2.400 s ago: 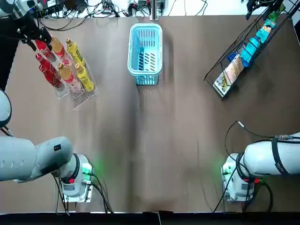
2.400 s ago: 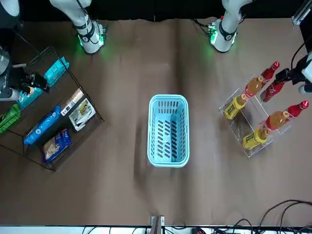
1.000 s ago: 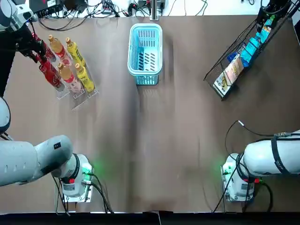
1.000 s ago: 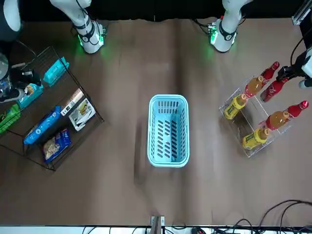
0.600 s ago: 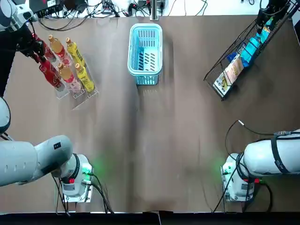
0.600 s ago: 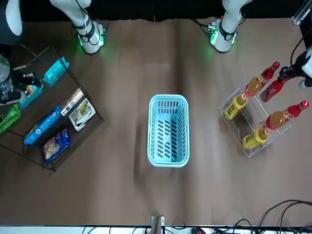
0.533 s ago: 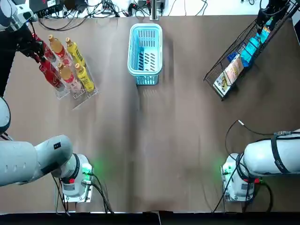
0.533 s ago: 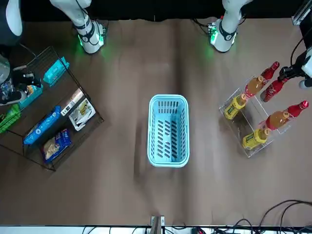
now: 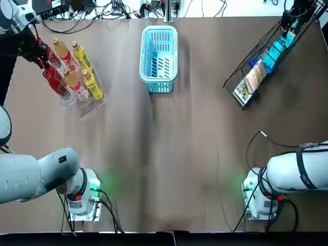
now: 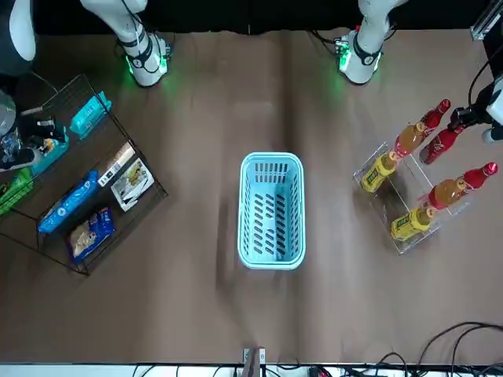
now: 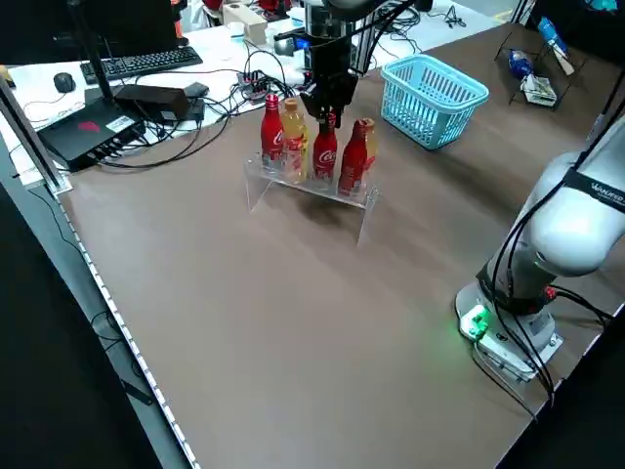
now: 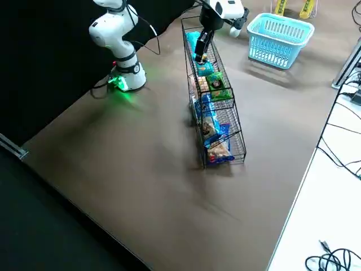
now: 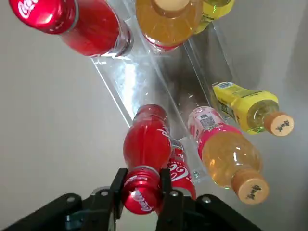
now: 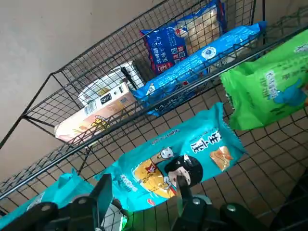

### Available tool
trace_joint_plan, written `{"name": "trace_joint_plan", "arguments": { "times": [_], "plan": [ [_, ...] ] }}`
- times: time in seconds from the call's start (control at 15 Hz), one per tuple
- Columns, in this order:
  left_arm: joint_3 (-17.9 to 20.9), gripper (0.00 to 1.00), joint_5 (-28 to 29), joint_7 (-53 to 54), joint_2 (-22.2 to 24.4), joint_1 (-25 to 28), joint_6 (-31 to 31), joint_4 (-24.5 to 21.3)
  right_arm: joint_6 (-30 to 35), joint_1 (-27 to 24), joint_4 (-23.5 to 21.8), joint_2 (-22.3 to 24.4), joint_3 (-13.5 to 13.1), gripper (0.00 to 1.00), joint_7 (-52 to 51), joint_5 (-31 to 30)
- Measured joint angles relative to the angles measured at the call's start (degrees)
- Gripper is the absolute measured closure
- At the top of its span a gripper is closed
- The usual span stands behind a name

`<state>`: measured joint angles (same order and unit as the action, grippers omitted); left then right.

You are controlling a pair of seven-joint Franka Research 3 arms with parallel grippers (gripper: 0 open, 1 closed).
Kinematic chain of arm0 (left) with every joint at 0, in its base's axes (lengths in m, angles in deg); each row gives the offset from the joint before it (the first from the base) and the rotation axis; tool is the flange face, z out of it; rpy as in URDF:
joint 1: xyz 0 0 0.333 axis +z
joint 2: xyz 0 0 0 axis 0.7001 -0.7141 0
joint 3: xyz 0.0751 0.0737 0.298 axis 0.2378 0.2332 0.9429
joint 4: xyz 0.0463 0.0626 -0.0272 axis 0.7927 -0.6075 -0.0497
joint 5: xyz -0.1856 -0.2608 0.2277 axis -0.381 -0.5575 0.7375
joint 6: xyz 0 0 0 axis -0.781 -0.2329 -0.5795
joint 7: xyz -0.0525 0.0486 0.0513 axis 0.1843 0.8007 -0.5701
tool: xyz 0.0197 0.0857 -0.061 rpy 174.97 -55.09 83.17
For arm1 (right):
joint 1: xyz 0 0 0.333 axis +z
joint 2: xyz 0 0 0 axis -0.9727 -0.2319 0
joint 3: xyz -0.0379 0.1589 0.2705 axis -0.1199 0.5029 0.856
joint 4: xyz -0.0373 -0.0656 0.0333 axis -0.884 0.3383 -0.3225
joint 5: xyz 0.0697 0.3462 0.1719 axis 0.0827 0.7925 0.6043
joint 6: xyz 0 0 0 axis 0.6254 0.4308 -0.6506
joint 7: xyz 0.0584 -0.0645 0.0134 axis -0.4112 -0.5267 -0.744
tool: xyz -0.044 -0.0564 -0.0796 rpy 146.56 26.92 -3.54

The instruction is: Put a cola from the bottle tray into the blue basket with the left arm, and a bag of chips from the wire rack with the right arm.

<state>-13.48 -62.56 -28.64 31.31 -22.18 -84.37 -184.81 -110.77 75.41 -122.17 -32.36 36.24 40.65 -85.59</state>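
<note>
My left gripper [image 13: 140, 195] is shut on the red cap of a cola bottle [image 13: 147, 149] that stands between the other two colas on the clear bottle tray [image 9: 87, 105]; in the top view this gripper [image 9: 38, 49] is at the far left. The right gripper [image 14: 142, 192] is open inside the upper end of the wire rack [image 9: 241, 72], its fingers straddling the lower edge of a teal chips bag [image 14: 178, 154]. The blue basket [image 9: 159, 32] stands at the far middle of the table with nothing in it.
Two more colas [image 9: 57, 84], orange drinks [image 9: 72, 79] and yellow drinks [image 9: 92, 87] fill the tray. The rack also holds a green bag [image 14: 269, 91], blue bags [image 14: 202, 53] and a white pack [image 14: 103, 98]. Cables lie beyond the far edge.
Since 2.4 s ago the left gripper has come down onto the cola's cap and the right gripper has sunk deeper into the rack. Over the last half second nothing moves.
</note>
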Motion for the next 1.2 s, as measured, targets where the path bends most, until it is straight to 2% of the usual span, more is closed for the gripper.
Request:
{"name": "trace_joint_plan", "arguments": {
  "times": [0.2, 0.27, 0.4, 0.47, 0.6, 0.73, 1.0, 1.2],
  "plan": [
    [0.00, 0.68, 0.00, 0.00, 0.00, 0.00, 0.01, 0.00, -0.08, -0.09, 0.06, -0.16, 0.00, 0.46, 0.00, -0.16],
    [0.00, 0.68, 0.00, 0.00, 0.00, 0.00, 0.01, 0.00, -0.14, -0.12, 0.13, -0.18, 0.00, 0.54, 0.01, -0.22],
    [0.00, 0.68, 0.00, 0.00, 0.02, 0.00, 0.08, 0.00, -0.15, -0.18, 0.17, -0.19, 0.00, 0.57, 0.01, -0.22],
    [0.00, 0.68, 0.00, 0.00, 0.05, 0.00, 0.18, 0.04, -0.15, -0.20, 0.21, -0.21, 0.00, 0.66, 0.01, -0.23],
    [0.00, 0.68, 0.00, 0.00, 0.22, 0.00, 1.42, 0.72, -0.15, -0.24, 0.25, -0.23, 0.00, 0.70, 0.01, -0.24],
    [0.00, 0.68, 0.00, 0.00, 0.60, 0.00, 4.56, 2.72, -0.15, -0.25, 0.49, -0.26, -0.01, 0.83, 0.00, -0.25],
    [0.01, 0.68, 0.00, 0.00, 1.91, 0.05, 10.29, 7.94, -0.13, -0.26, 0.91, -0.30, 0.01, 0.85, -0.02, -0.23],
    [0.02, 0.68, 0.10, 0.00, 2.27, 0.07, 11.40, 10.56, 0.16, -0.24, 1.95, -0.44, 0.25, 0.85, -0.03, -0.16]
  ]
}}
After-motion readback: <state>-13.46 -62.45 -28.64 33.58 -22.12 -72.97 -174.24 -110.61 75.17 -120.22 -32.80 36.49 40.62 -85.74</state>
